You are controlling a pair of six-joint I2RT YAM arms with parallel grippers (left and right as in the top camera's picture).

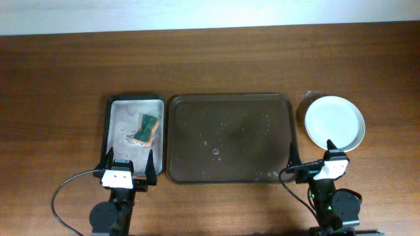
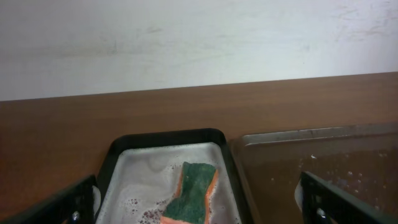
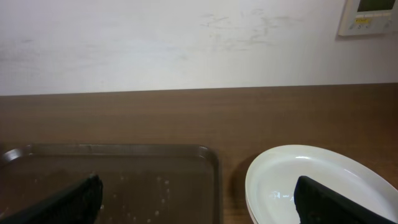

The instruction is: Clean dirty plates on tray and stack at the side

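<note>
dark brown wood-grain table (image 1: 59, 72) fills the overhead view. plain white wall (image 3: 155, 50) behind its far edge, faint scuffs. small white control panel (image 3: 370, 16) on wall, upper right in right wrist view. even light.

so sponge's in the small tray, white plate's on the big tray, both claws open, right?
No: overhead shows the white plate on the table, right of the big tray. The sponge in the small tray, left claw and right claw open: correct.
</note>
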